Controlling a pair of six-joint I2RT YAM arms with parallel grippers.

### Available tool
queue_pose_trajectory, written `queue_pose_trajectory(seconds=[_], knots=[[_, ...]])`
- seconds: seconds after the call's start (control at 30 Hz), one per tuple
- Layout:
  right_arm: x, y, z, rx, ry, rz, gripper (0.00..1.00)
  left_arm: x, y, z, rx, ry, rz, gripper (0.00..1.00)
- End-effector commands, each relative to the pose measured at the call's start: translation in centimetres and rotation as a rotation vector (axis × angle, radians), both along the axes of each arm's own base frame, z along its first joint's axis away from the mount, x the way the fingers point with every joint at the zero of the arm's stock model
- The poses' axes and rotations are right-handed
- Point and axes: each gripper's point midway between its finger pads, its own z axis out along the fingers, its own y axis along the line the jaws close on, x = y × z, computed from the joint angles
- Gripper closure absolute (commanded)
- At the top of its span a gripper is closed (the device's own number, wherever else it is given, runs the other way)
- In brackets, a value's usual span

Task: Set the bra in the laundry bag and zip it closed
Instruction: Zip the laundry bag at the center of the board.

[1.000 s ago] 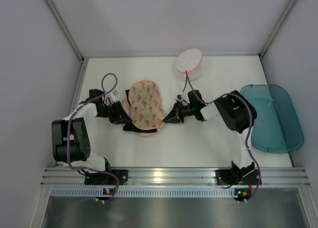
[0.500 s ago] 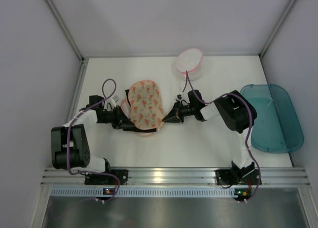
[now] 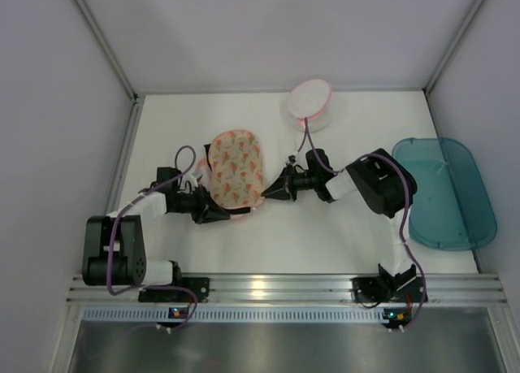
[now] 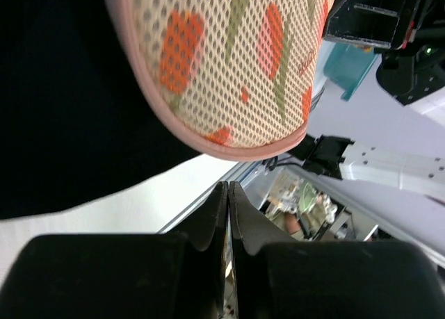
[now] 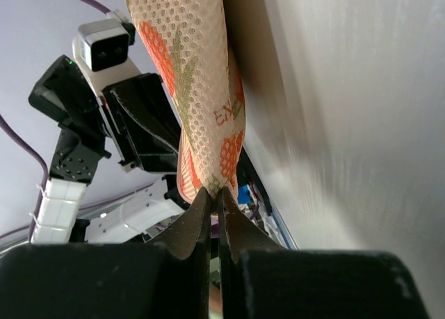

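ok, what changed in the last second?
The left gripper swung from the left side of the bag round to its near edge and closed, apparently on nothing. The right gripper stays pinched on the bag's right edge. The white pouch and teal tub are unmoved.

The round, flat, cream speckled mesh laundry bag lies mid-table, with the black soft-fabric bra under its left side. The left gripper sits at the bag's near-left edge. The right gripper is on its right rim. The small white pink-rimmed pouch lies behind and right of the bag. The teal plastic tub sits far right, well apart.
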Motion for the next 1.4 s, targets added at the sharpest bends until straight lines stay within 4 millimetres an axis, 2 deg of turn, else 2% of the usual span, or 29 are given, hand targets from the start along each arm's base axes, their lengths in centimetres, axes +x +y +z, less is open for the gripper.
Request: queue_pose_trajectory(seconds=[0.0,0.07,0.1,0.2,0.27,0.47,0.53,0.73,0.83,0.97,1.13,1.23,1.37], knots=[[0.7,0.8,-0.5,0.007,0.029,-0.037,1.0,1.1,-0.1,1.7,0.002,-0.052,0.074,0.93],[1.1,1.1,-0.4,0.01,0.022,-0.048,1.0,1.9,0.4,1.8,0.06,-0.091,0.112,0.88],[1.2,1.3,-0.4,0.01,0.022,-0.051,1.0,2.0,-0.1,2.5,0.064,-0.132,0.098,0.85],[1.6,1.9,-0.5,0.013,0.034,-0.061,1.0,4.0,0.2,3.1,0.131,-0.227,0.119,0.76],[1.9,2.1,-0.8,0.01,0.051,-0.069,1.0,4.5,0.3,3.0,0.168,-0.276,0.093,0.79],[1.6,3.0,-0.1,0.031,0.053,-0.071,1.0,3.7,0.5,-0.3,0.179,-0.111,0.172,0.81],[1.1,3.3,0.1,0.033,0.054,-0.061,1.0,4.3,0.5,-0.5,0.165,-0.121,0.212,0.81],[0.5,3.5,0.1,0.032,0.046,-0.05,1.0,7.5,0.2,1.2,0.095,-0.201,0.312,0.78],[0.2,3.9,0.2,0.038,0.044,-0.036,1.0,8.0,-0.1,1.6,0.057,-0.205,0.328,0.79],[0.0,3.9,-0.1,0.037,0.046,-0.031,1.0,7.7,-0.2,1.6,0.04,-0.202,0.33,0.82],[-0.4,4.3,0.0,0.041,0.035,-0.014,1.0,7.9,-0.2,0.4,0.06,-0.186,0.349,0.82],[-0.8,4.7,0.0,0.047,0.036,0.0,1.0,8.0,-1.0,-0.7,0.05,-0.154,0.345,0.83],[-1.0,5.0,0.1,0.05,0.033,0.008,1.0,8.8,-2.3,-0.8,0.023,-0.171,0.347,0.83]])
